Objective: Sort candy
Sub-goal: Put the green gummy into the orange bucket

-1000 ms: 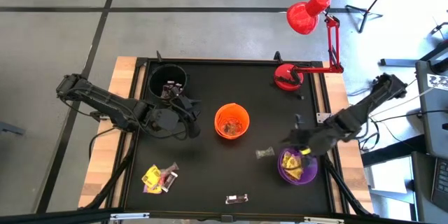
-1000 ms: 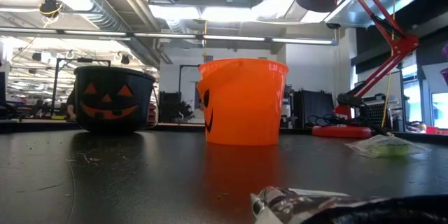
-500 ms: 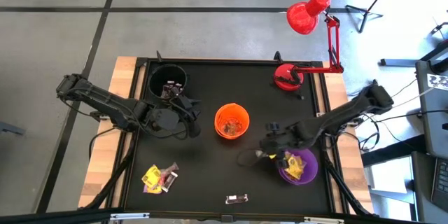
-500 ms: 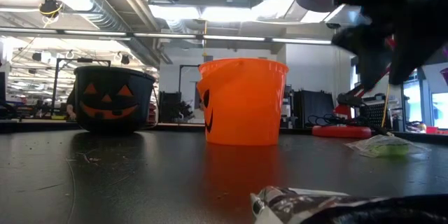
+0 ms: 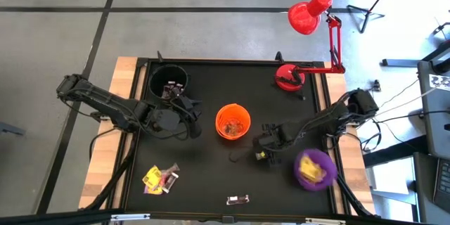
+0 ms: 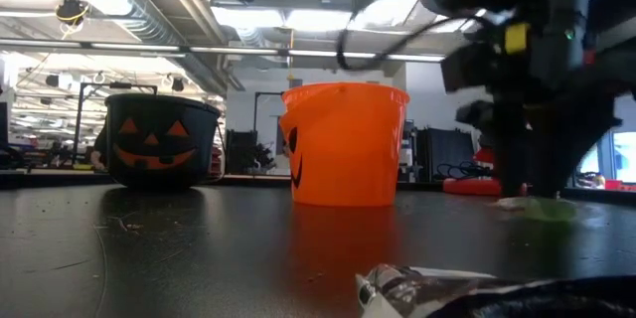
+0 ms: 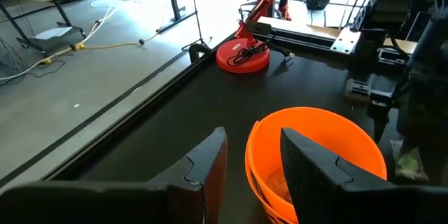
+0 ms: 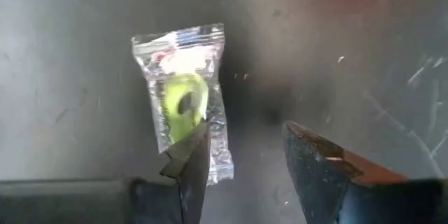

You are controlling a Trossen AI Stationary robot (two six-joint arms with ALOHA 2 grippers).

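Candy lies in several spots on a black table (image 5: 211,169) seen from above. 1 clear-wrapped sweet with a green centre (image 8: 183,101) sits on the table between 4 and 5 o'clock from the orange cup (image 5: 233,121), directly under the right gripper (image 5: 263,148). That gripper's 2 fingers stand apart, 1 fingertip (image 8: 190,148) over the wrapper's edge and the other on bare table beside it; nothing is clamped. A small pile of yellow and dark sweets (image 5: 159,178) lies toward 7 o'clock on the table, and 1 dark wrapped sweet (image 5: 238,199) lies near 6 o'clock. More yellow sweets fill the purple cup (image 5: 314,169) at about 4 o'clock. The black cup (image 5: 168,80) stands at 10 o'clock. The left gripper (image 7: 253,155) hangs just at 9 o'clock from the orange cup, its fingers slightly apart and empty. A red desk lamp (image 5: 302,21) stands at 1 o'clock.
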